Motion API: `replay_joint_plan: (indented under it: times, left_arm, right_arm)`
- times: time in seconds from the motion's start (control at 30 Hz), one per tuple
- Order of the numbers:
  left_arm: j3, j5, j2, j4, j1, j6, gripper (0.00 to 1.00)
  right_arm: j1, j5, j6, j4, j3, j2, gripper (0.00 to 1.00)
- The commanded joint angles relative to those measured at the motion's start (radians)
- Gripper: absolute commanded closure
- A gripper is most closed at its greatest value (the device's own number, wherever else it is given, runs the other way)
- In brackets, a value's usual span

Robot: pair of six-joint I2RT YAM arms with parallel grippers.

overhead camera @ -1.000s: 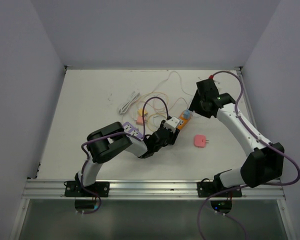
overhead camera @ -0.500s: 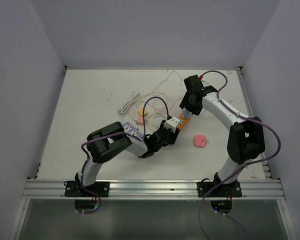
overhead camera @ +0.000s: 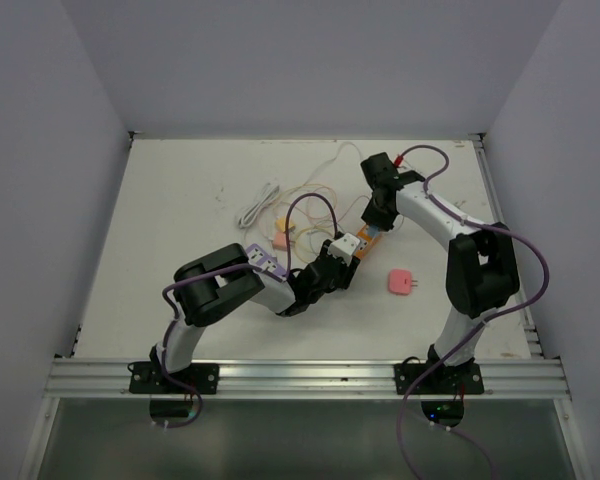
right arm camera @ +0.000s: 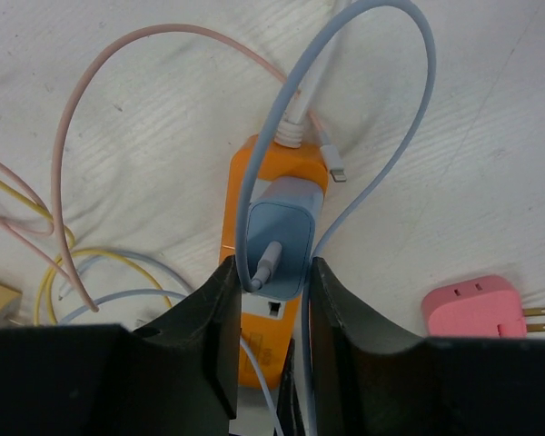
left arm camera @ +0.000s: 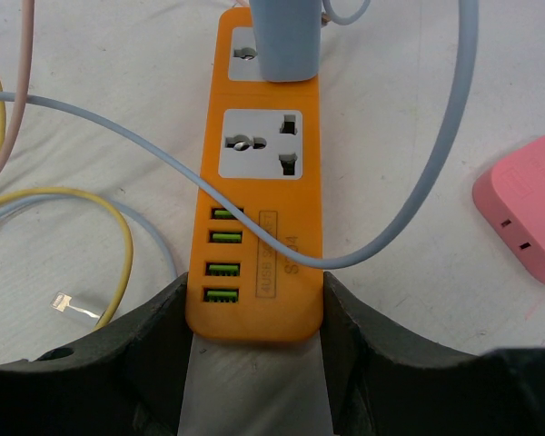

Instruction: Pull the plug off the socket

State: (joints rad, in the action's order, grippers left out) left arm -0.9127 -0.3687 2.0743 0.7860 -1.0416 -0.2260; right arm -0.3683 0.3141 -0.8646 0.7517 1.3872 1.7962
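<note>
An orange power strip [overhead camera: 355, 245] lies mid-table. A light blue plug [overhead camera: 374, 232] with a blue cable sits in its far socket. My left gripper [overhead camera: 335, 265] is shut on the strip's near end; in the left wrist view the fingers [left arm camera: 163, 313] press both sides of the strip [left arm camera: 259, 245] below its green USB ports, with the plug [left arm camera: 286, 41] at the top. My right gripper [overhead camera: 376, 222] is over the plug. In the right wrist view my right gripper [right arm camera: 272, 272] closes on the plug [right arm camera: 282, 238] from both sides, above the strip [right arm camera: 254, 173].
A pink adapter [overhead camera: 400, 282] lies right of the strip and also shows in the left wrist view [left arm camera: 527, 204] and the right wrist view [right arm camera: 472, 304]. Loose yellow, pink and blue cables [overhead camera: 310, 195] loop behind the strip. A white cable bundle [overhead camera: 258, 205] and a small pink block [overhead camera: 282, 238] lie to the left.
My right arm has swung left and down from the table's right side until its gripper is over the blue plug. The left arm and the strip have not moved.
</note>
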Motion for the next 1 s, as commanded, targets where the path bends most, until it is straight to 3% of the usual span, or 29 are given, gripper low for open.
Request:
replay_joint_plan:
  times: [0.0, 0.13, 0.97]
  left_arm:
    - [0.018, -0.016, 0.047, -0.166, 0.015, -0.035, 1.00]
    - [0.018, -0.013, 0.047, -0.166, 0.015, -0.038, 1.00]
    - [0.001, 0.013, 0.060, -0.186, 0.017, -0.041, 1.00]
  right_arm:
    - [0.000, 0.039, -0.028, 0.002, -0.010, 0.006, 0.81]
    - [-0.001, 0.028, -0.033, -0.003, -0.028, 0.003, 1.00]
    - [0.000, -0.003, -0.057, -0.074, -0.057, -0.143, 1.00]
